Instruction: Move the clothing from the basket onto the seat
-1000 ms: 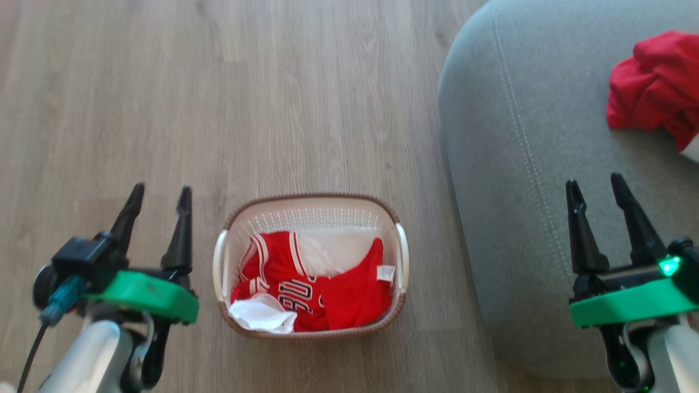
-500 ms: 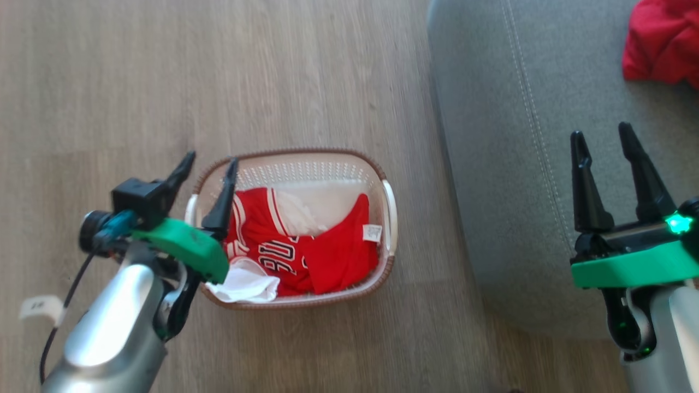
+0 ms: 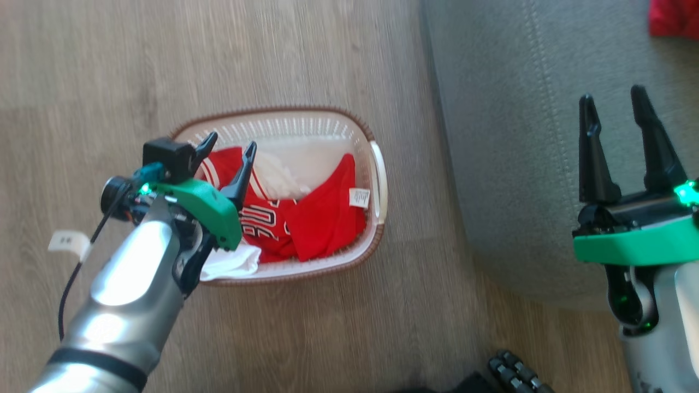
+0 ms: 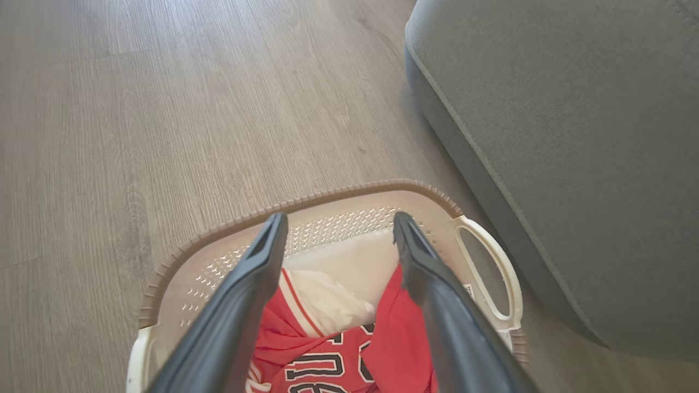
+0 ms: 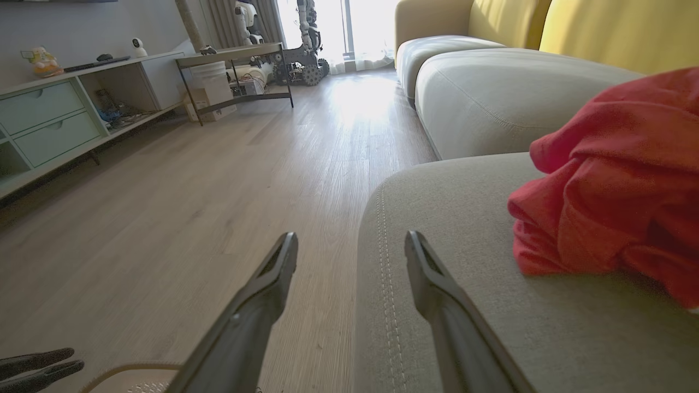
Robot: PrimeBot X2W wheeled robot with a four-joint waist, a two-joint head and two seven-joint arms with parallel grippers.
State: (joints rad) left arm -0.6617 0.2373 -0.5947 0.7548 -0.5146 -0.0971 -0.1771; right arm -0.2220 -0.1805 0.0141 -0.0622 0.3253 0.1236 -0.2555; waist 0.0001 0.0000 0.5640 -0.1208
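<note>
Left tool (image 3: 231, 141) over clothing (image 3: 322, 218) in basket (image 3: 273, 111)

1. A pale wood-plank floor (image 3: 327, 43) carries everything; sunlight glares on its far end.
2. A long low sideboard (image 5: 82, 109) stands along the floor's left edge, with two pale green drawers (image 5: 41, 106) at its near end.
3. On the sideboard top, from the near end: a small toy figure (image 5: 41, 63), a flat dark item (image 5: 93, 64), and a small white camera (image 5: 140, 48) at the far corner.
4. Just past the sideboard stands a table (image 5: 235, 54) on dark metal legs, with a white bucket (image 5: 210, 72) beneath it.
5. A wheeled machine (image 5: 307, 57) sits near the bright window.
6. Yellow back cushions (image 5: 600, 27) rise above a pale sofa cushion (image 5: 491, 93).
</note>
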